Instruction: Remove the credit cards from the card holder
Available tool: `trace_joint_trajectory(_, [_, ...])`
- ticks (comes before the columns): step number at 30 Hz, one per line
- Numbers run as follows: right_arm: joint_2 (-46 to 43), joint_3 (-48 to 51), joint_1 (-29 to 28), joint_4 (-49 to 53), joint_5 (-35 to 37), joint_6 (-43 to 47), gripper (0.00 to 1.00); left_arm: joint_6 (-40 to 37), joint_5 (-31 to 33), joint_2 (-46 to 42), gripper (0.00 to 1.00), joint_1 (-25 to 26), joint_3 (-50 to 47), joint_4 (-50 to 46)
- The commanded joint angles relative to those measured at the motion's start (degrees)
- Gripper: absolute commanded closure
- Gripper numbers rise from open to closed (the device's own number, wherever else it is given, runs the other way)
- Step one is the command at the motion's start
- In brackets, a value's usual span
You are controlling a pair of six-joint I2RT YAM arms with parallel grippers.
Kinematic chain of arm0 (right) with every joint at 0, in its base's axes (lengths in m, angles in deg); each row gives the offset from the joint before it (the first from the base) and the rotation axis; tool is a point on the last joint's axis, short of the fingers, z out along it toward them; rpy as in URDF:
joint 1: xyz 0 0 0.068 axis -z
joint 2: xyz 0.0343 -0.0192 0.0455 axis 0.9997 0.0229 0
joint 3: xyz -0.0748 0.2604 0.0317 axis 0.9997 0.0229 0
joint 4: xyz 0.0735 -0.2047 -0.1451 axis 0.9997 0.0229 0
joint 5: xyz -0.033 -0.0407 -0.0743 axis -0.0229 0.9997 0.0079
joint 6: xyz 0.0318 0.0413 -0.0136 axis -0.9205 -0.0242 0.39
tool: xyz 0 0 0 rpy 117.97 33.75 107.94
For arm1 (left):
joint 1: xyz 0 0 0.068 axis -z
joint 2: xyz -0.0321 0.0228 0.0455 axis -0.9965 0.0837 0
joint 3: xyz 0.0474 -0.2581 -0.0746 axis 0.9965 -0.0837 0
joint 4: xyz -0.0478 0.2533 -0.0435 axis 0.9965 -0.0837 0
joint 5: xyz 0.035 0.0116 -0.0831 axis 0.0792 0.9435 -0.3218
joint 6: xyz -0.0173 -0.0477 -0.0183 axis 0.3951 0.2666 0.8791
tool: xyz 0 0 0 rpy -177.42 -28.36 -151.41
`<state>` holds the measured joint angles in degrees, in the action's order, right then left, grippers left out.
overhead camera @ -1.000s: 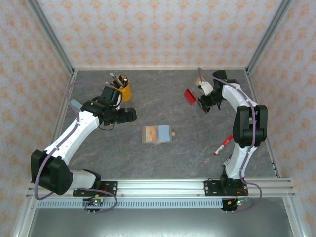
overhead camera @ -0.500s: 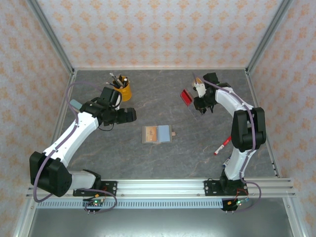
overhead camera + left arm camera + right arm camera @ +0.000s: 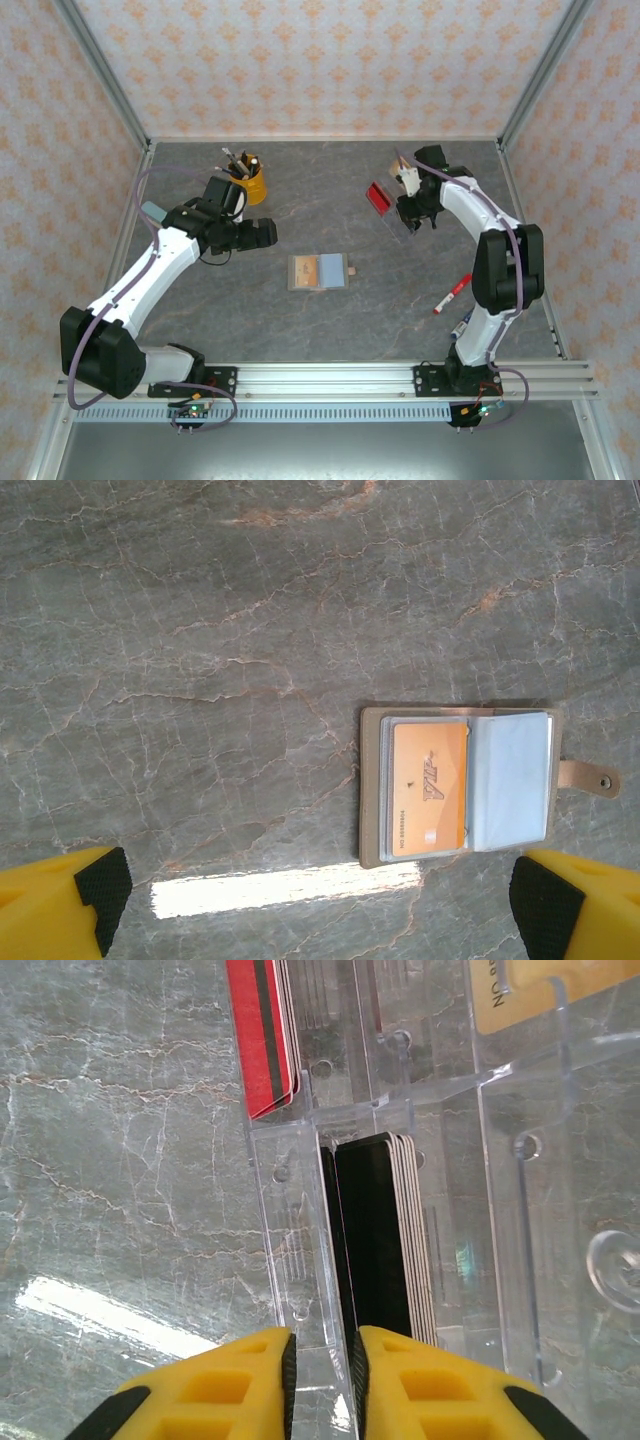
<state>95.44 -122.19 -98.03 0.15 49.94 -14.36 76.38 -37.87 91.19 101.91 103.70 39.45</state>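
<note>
**Step in hand: deposit at the tray.** Your right pincer (image 3: 322, 1365) is low over the clear tray (image 3: 500, 1180) at the far right of the worktop (image 3: 200, 630). Its jaws stand a narrow slit apart. A tray partition and the edge of the black cards (image 3: 372, 1230) run into that slit, and you cannot tell whether the pads bear on either. Treat the grip as unconfirmed.

**Tray contents.** The black cards stand on edge in one compartment. The red cards (image 3: 262, 1030) stand in the compartment beyond it, and a tan card (image 3: 530, 990) lies off to the side.

**Card holder.** The card holder (image 3: 510, 780) lies open and flat near the middle of the worktop, well apart from the tray.
- Its grey-olive cover shows as a border around pale grey-blue pockets.
- One orange card (image 3: 430, 788) sits behind a clear sleeve.
- The neighbouring pocket looks empty.
- A strap tab (image 3: 588, 777) projects from one side.

Your left pincer (image 3: 322, 905) hovers near the holder with its jaws fully apart, holding nothing.

**Next move (judgement).** The task appears nearly complete, with one card left to extract.
1. Lift the right pincer straight out so it does not drag the partition.
2. Bring the right pincer to the holder.
3. Slide the orange card toward the pocket mouth. It lies flat and sleeved, so it cannot be pinched from above.
4. Pin the holder with the left pincer, because it is light and will likely skid.
</note>
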Motion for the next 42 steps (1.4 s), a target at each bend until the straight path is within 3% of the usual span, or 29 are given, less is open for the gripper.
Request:
trace_joint_trajectory(1, [-2.60,-0.15,0.03,1.92,0.77,-1.38,0.76,-0.08,0.06,-1.13,0.00,-0.45,-0.49,0.40])
trace_joint_trajectory(11, [-2.03,2.60,-1.97,0.30,-4.71,-3.28,0.76,0.18,0.33,-0.69,0.00,-0.45,-0.40,0.37])
trace_joint_trajectory(23, [1.14,0.87,-1.76,-1.79,8.38,-6.68,0.76,0.22,0.45,-0.01,0.00,-0.41,-0.35,0.01])
trace_joint_trajectory(27, [1.20,0.91,-1.55,-1.82,9.53,-7.31,0.76,0.27,0.48,0.20,0.00,-0.45,-0.33,-0.12])
trace_joint_trajectory(34, [-3.88,2.84,-1.85,-3.72,-0.03,-9.76,0.76,0.33,0.48,0.48,0.00,-0.45,-0.26,-0.42])
trace_joint_trajectory(42, [-13.78,9.64,-3.88,-9.90,-6.39,-28.93,0.69,2.13,0.05,1.14,0.00,-0.46,-0.83,-0.10])
